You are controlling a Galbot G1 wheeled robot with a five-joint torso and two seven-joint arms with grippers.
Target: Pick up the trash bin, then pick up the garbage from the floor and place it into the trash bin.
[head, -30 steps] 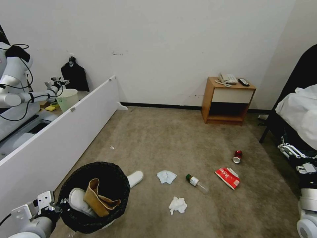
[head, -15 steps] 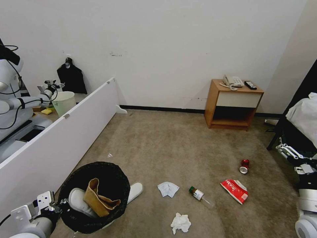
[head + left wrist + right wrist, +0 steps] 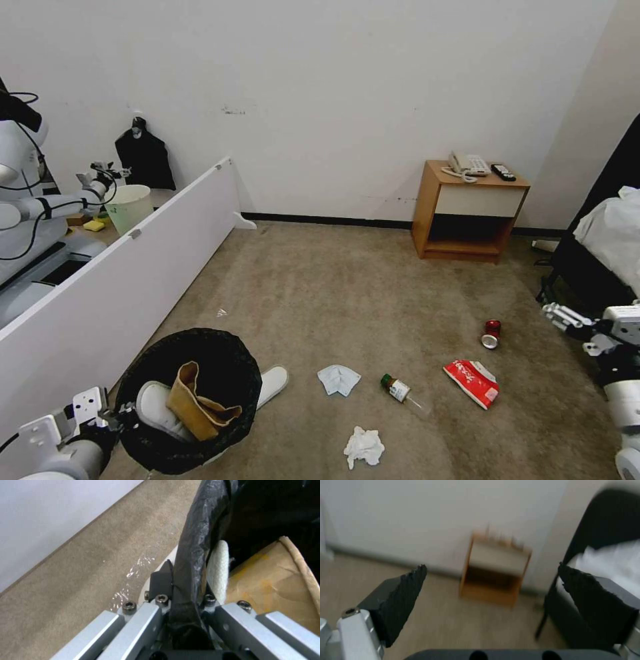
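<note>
Trash bin (image 3: 193, 400) sits near-left, my left pincer (image 3: 181, 597) clamped on its bagged rim, so I'd keep it level while bringing my wide-open right pincer (image 3: 567, 319) squarely over the red can (image 3: 492, 334).

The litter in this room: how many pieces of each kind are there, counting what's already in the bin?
Slippers: 2, one in the trash bin at, one on the carpet behind it
Cardboard scrap: 1, in the bin
Tissues: 2
Bottle: 1
Red packet: 1
Red can: 1
Total: 8
</note>
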